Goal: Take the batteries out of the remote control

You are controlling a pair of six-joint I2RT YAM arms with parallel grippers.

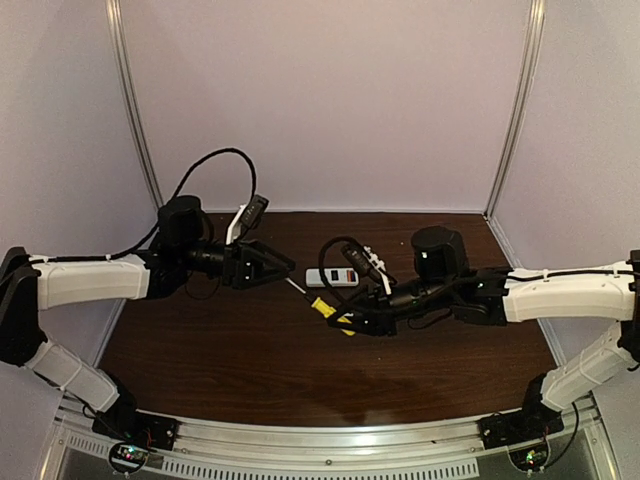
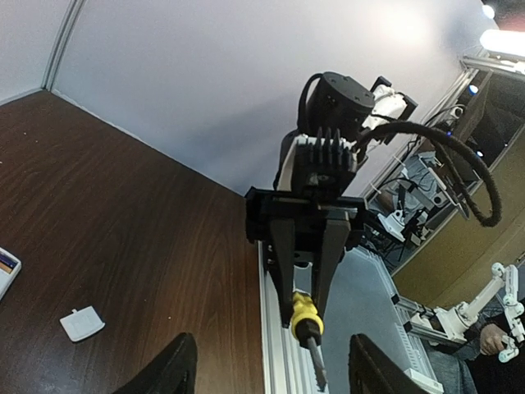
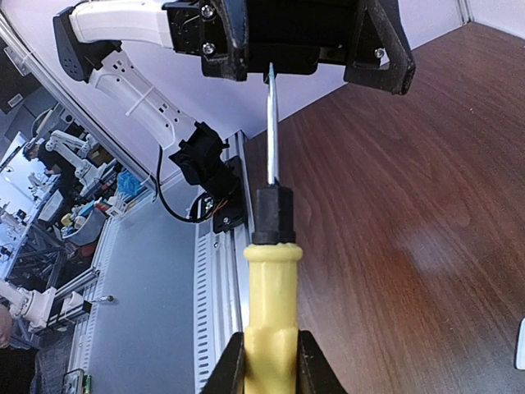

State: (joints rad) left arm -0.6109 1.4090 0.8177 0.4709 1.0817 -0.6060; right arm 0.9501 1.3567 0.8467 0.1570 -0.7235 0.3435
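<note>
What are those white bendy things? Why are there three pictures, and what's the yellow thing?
They are two robot arms bolted to a brown table. One picture looks down from above. The other two come from little cameras on each arm's wrist. The right gripper, a pincer hand, is holding a yellow-handled screwdriver. The left gripper is open and holds nothing. On the table lie a white remote control and a small white lid piece.
</note>
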